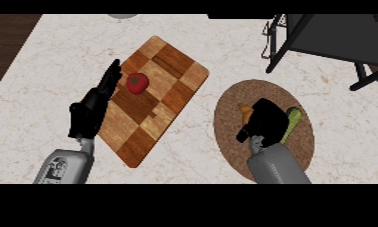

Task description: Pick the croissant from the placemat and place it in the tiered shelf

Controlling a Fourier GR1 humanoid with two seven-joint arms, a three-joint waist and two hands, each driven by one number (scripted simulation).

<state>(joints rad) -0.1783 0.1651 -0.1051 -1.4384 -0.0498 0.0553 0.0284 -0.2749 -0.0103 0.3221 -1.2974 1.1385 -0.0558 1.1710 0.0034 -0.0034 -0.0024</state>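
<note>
Right hand [266, 120]: I see it come in from the table's near edge on a grey forearm, set palm-down over the round brown placemat [235, 102] toward the table's right side, fingers curled downward over whatever lies beneath. Croissant [244, 109]: only a small orange-tan tip shows at the hand's left edge, on the placemat; I read the fingers as closed round it, though most of the pastry is covered. Its long axis and heading I cannot tell from what shows. A green item [292, 119] pokes out at the hand's right side, long and slim, running from the near edge toward the far edge, its kind unclear. Left hand [94, 107]: upright, fingers straight and relaxed, holding nothing, resting along the left edge of the checkered cutting board [166, 83] near the table's left side. A red tomato [137, 82] sits on the board just beside those fingers. Tiered shelf [325, 41]: dark frame at the table's far right corner, cut off by the view's edge, tiers not made out.
</note>
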